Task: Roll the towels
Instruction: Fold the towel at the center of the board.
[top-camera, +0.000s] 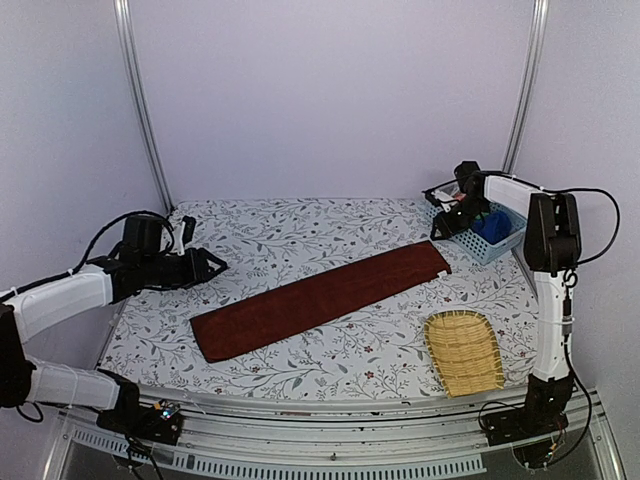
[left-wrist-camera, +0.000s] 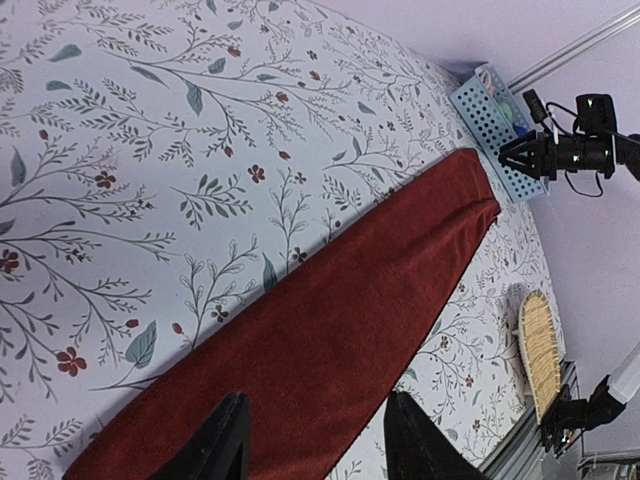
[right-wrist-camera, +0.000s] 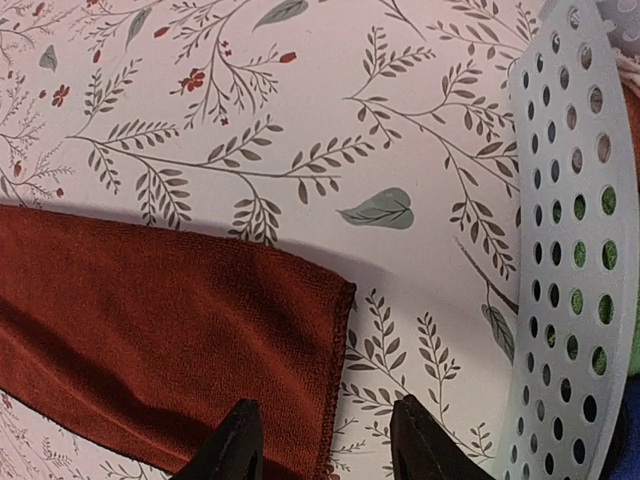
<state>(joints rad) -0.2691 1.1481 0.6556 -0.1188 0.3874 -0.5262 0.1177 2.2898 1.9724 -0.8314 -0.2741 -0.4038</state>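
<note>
A dark reddish-brown towel (top-camera: 320, 297) lies flat as a long strip, running diagonally from front left to back right. A royal blue towel (top-camera: 492, 226) sits bundled in the basket at the back right. My left gripper (top-camera: 215, 265) hovers above the strip's near end, open, nothing between its fingers. In the left wrist view the brown towel (left-wrist-camera: 330, 320) spreads below the open left gripper (left-wrist-camera: 315, 430). My right gripper (top-camera: 440, 227) hangs beside the basket, open and empty. In the right wrist view the right gripper (right-wrist-camera: 325, 440) is over the brown towel's far end (right-wrist-camera: 170, 340), near its hemmed edge.
A light blue perforated basket (top-camera: 470, 244) stands at the back right; green cloth shows through its holes (right-wrist-camera: 580, 300). A woven bamboo tray (top-camera: 463, 350) lies at the front right. A floral cloth (top-camera: 300, 235) covers the table.
</note>
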